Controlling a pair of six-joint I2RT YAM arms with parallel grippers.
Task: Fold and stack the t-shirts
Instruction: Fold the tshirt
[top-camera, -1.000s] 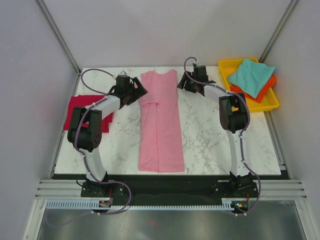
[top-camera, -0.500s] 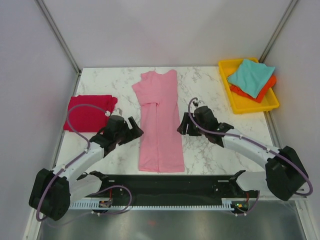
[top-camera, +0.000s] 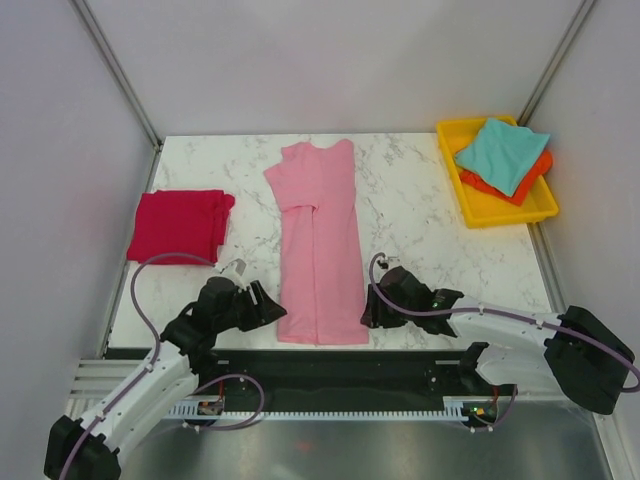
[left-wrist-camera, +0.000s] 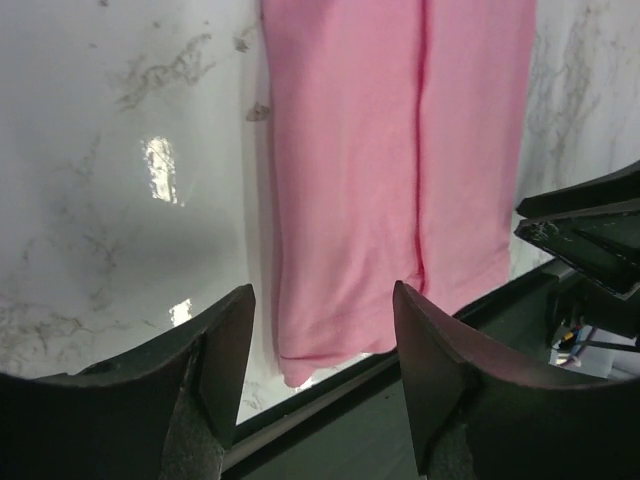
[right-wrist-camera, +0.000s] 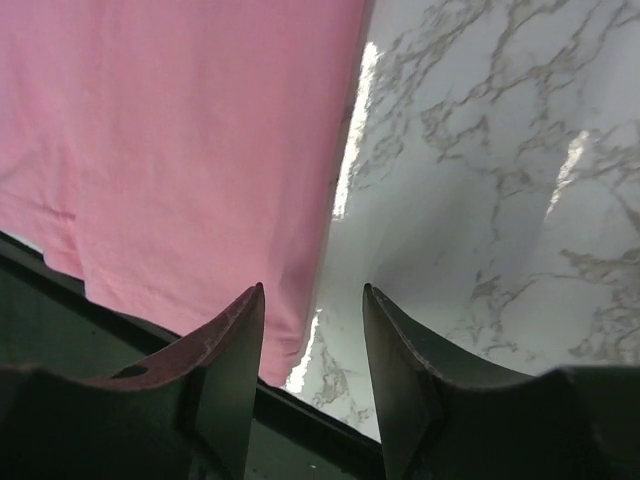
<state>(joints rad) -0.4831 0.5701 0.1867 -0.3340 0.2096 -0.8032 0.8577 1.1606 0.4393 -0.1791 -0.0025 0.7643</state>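
Top: counted four shirts, two grippers and one tray. Saw the pink shirt (top-camera: 320, 250) folded into a long smooth strip at the centre of the table (top-camera: 430, 230), the red shirt (top-camera: 178, 226) folded at 9 o'clock, and the teal shirt (top-camera: 503, 150) draped over the orange shirt (top-camera: 525, 178) in the tray (top-camera: 470, 205) at 2 o'clock. Found the left gripper (top-camera: 268, 308) just beside the strip's 7 o'clock corner and the right gripper (top-camera: 368, 310) beside its 5 o'clock corner.

Left wrist: spread wide over the pink hem, gripping nothing.

Right wrist: likewise parted and empty, with the hem's corner toward 6 o'clock.
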